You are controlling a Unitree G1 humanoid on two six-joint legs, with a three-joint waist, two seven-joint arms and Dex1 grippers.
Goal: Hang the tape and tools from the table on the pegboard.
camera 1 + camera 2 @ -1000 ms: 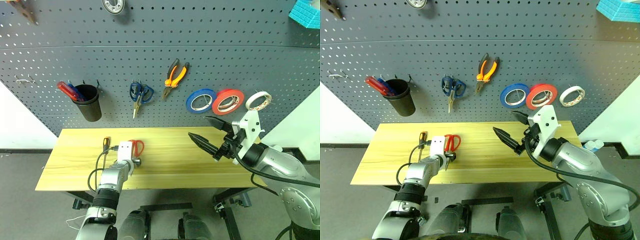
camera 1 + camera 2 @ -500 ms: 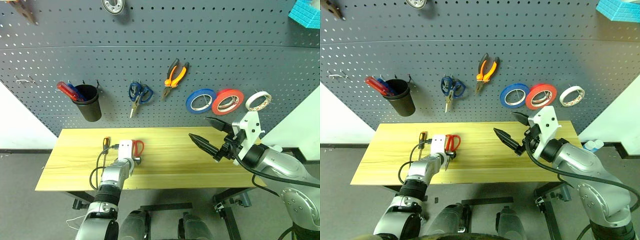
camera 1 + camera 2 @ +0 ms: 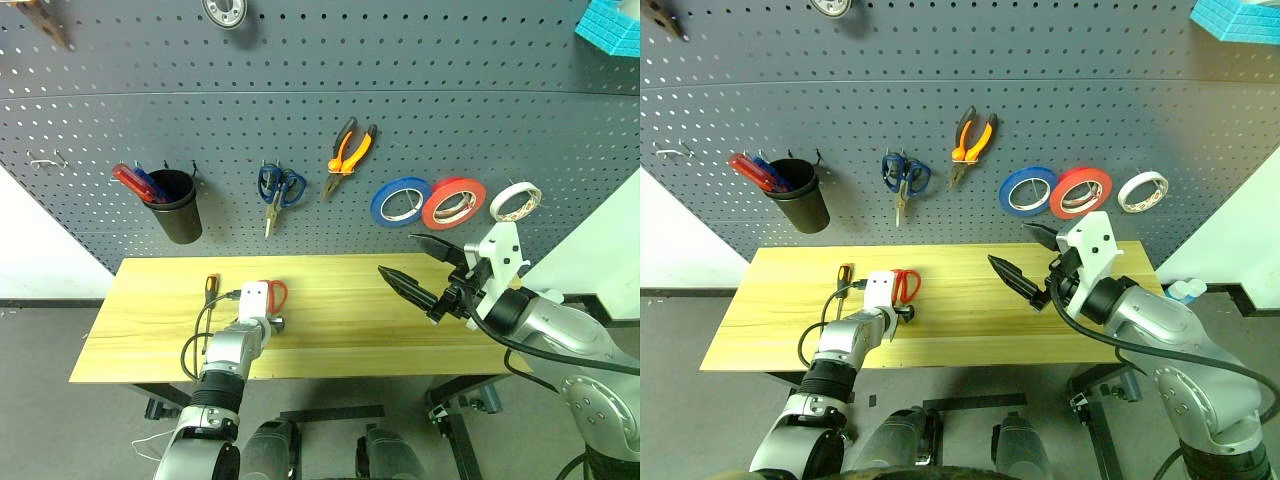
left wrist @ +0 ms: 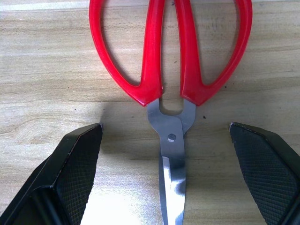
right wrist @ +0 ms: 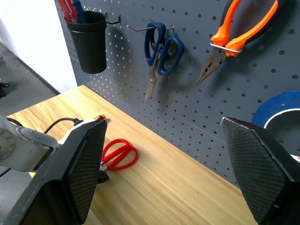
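Red-handled scissors point(image 4: 171, 70) lie flat on the light wooden table point(image 3: 340, 335), left of centre. My left gripper point(image 4: 165, 126) is open and low over them, one finger on each side of the blades, touching neither. A short screwdriver point(image 3: 211, 284) with an orange-and-black handle lies just left of the scissors. The red tape point(image 3: 455, 204) hangs on the dark grey pegboard point(image 3: 450, 110), between a blue roll and a white roll. My right gripper point(image 3: 398, 254) is open and empty, held in the air over the table's right part, below the rolls.
On the pegboard hang a blue roll point(image 3: 401, 201), a white roll point(image 3: 516, 201), large orange pliers point(image 3: 350, 147), blue-handled scissors point(image 3: 280, 187) and a black cup point(image 3: 178, 205) with red and blue handles in it. A bare hook point(image 3: 45, 160) sits at the far left.
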